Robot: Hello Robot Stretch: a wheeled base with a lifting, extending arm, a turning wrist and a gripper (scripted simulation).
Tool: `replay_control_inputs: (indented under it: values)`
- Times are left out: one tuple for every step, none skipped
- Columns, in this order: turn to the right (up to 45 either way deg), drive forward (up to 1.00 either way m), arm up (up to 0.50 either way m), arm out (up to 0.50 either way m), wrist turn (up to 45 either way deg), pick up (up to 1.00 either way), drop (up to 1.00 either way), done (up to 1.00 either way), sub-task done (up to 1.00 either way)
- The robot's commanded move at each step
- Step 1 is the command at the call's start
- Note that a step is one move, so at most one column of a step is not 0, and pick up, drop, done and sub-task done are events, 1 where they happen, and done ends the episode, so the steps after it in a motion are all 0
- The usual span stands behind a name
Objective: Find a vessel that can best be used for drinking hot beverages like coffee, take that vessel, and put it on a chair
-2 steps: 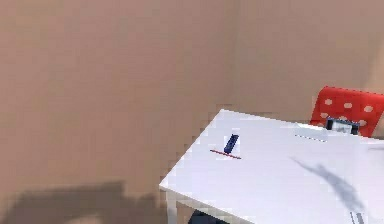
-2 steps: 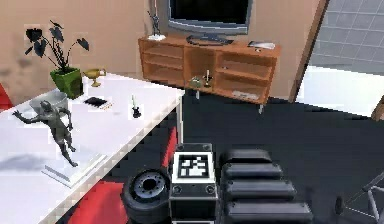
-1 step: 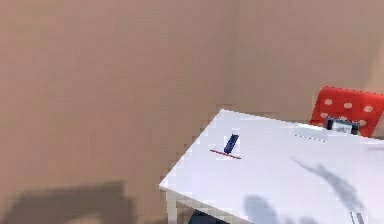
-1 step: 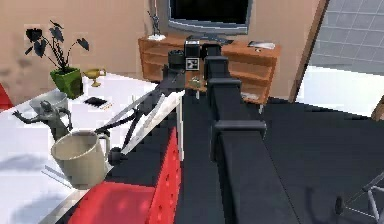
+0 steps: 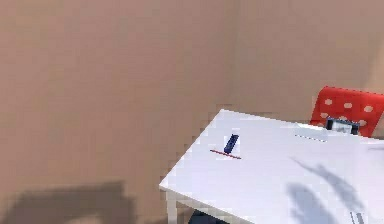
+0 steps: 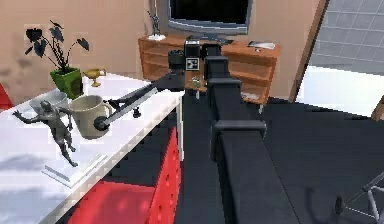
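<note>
You see the arm (image 6: 235, 130) rise from the bottom edge to the arm side view's upper middle, its gripper (image 6: 110, 112) angling down-left to the cream mug (image 6: 86, 115) over the white table (image 6: 125, 88) at centre left, but you cannot tell whether it holds the mug.

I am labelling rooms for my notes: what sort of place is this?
Likely a home's living and dining room: a television on a wooden sideboard, a white table with a red chair, a potted plant.
</note>
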Motion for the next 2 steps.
replay_control_inputs:
  values:
    - [0.0,0.00,-0.30,0.00,0.0,0.00,0.00,0.00,0.00]
    - [0.0,0.00,-0.50,0.00,0.0,0.00,0.00,0.00,0.00]
